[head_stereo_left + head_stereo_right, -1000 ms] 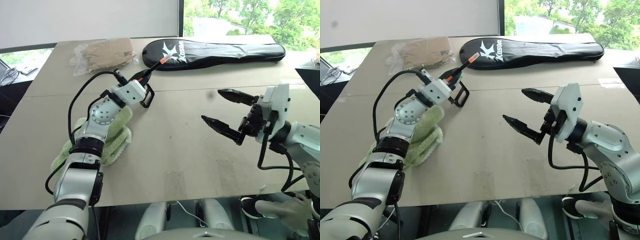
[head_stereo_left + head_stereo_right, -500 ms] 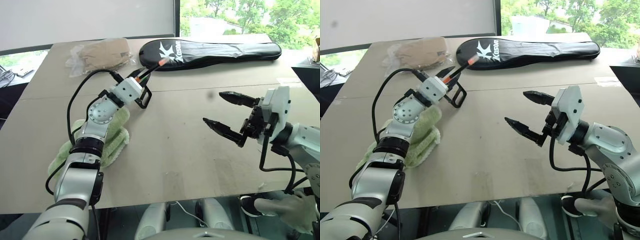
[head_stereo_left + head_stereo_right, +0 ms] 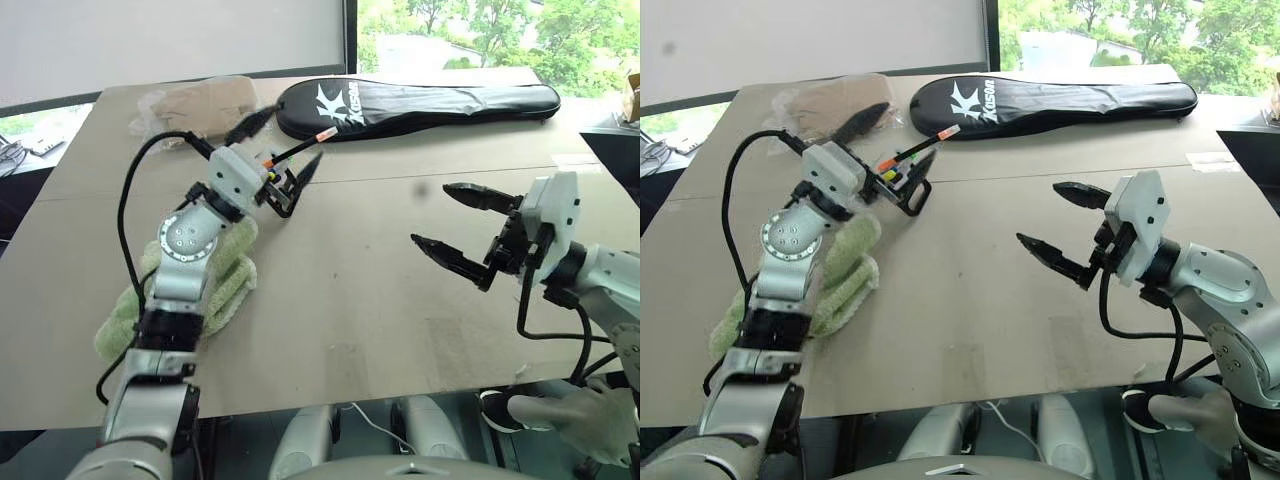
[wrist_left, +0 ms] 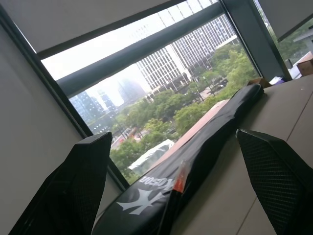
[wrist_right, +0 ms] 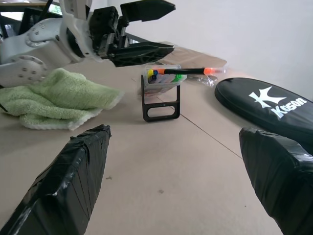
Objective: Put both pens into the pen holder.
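Note:
The pen holder, a small clear container on a black frame, stands on the table's left part, in front of the racket bag. The orange and black pen lies nearly level with one end in the holder and its orange end sticking out toward the bag. A small blue end shows among the yellow and green bits inside; I cannot tell whether it is the other pen. My left gripper is open, its fingers spread above and beside the holder, clear of the pen. My right gripper hovers open and empty over the table's right part.
A long black racket bag lies along the far edge. A clear plastic bag with something tan inside sits at the far left. A green towel lies under my left arm. A person's hand shows below the table's front right edge.
My left gripper has opened and let go of the orange pen, which now rests in the holder. The left hand has rolled and drawn back a little. The right gripper has stayed put.

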